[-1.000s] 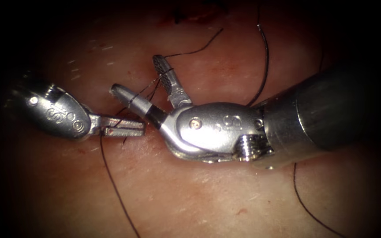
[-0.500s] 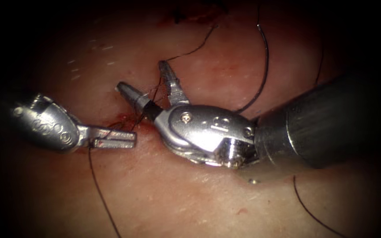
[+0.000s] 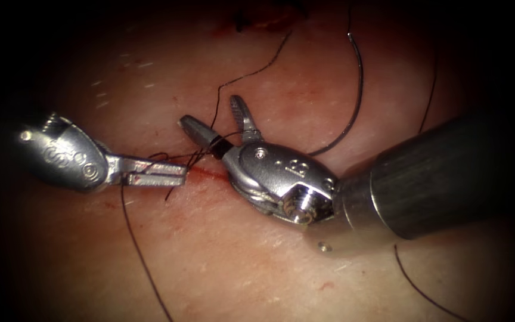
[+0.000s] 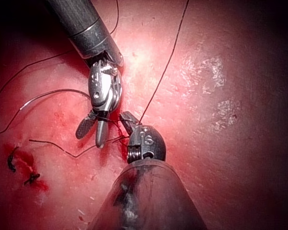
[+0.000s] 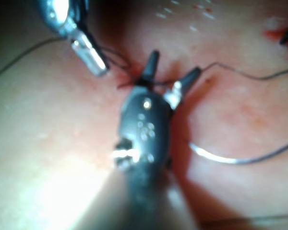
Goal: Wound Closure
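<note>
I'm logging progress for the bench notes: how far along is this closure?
Done: a dark stitch already sits farther up the tissue, and the needle lies free on it, right of the cut. In hand: the left tool is shut on the thread at the cut; the right tool is open, holding nothing, thread across one jaw. Left: strands there look loose, no snug knot visible.

The left pincer [image 3: 157, 173] carries embossed marks on its wrist housing that look like "S" and "O"; the right pincer [image 3: 219, 128] carries raised characters, too unclear to read.
</note>
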Available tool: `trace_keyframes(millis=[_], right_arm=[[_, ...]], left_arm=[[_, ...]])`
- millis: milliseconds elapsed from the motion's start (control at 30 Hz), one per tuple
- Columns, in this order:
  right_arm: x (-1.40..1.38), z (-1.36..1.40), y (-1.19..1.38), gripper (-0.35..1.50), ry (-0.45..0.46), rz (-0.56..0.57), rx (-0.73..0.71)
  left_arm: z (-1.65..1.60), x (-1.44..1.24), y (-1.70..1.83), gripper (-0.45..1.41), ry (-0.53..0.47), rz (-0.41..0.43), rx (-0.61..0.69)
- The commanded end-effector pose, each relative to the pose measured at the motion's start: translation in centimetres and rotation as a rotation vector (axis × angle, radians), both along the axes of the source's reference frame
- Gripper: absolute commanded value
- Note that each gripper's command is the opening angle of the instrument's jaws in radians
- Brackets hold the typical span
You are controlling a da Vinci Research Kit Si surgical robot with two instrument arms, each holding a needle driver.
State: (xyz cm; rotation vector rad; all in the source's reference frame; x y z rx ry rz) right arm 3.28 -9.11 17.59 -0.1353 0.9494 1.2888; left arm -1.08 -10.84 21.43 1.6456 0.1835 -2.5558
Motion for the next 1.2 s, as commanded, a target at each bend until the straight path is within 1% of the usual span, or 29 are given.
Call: trace_keyframes(millis=[33, 167, 300, 500, 633, 733, 800, 867, 1033, 1200], right_arm=[[0.08, 0.03, -0.1, 1.31, 0.012, 0.012, 0.036], [0.04, 0.18, 0.0, 1.31, 0.051, 0.05, 0.098], [0.02, 0.39, 0.04, 1.31, 0.116, 0.083, 0.219], [-0.01, 0.64, 0.05, 1.3, 0.085, 0.099, 0.299], [-0.01, 0.78, 0.03, 1.31, 0.059, 0.035, 0.396], [-0.04, 0.77, 0.01, 1.31, 0.048, -0.005, 0.42], [-0.02, 0.74, 0.0, 1.31, 0.02, 0.008, 0.415], [-0.01, 0.71, 0.01, 1.31, 0.02, 0.011, 0.417], [-0.01, 0.64, 0.07, 1.26, 0.012, 0.028, 0.415], [-0.02, 0.63, 0.11, 1.13, 0.018, 0.034, 0.407]], left_arm=[[-0.01, -0.1, -0.13, -0.45, 0.0, 0.001, 0.007], [-0.02, -0.09, -0.11, -0.45, 0.001, 0.004, 0.01], [-0.04, -0.09, -0.09, -0.45, 0.005, 0.004, 0.012], [-0.04, -0.11, -0.08, -0.45, 0.006, 0.002, 0.012], [-0.04, -0.11, -0.08, -0.45, 0.012, 0.008, 0.013], [-0.05, -0.1, -0.03, -0.45, 0.017, 0.007, 0.015], [-0.06, -0.09, 0.08, -0.45, 0.026, -0.003, 0.011], [-0.04, -0.09, 0.19, -0.45, 0.031, -0.011, 0.018], [0.15, -0.06, 0.46, -0.45, 0.044, -0.023, 0.018], [0.38, -0.04, 0.42, -0.45, 0.063, -0.027, 0.031]])
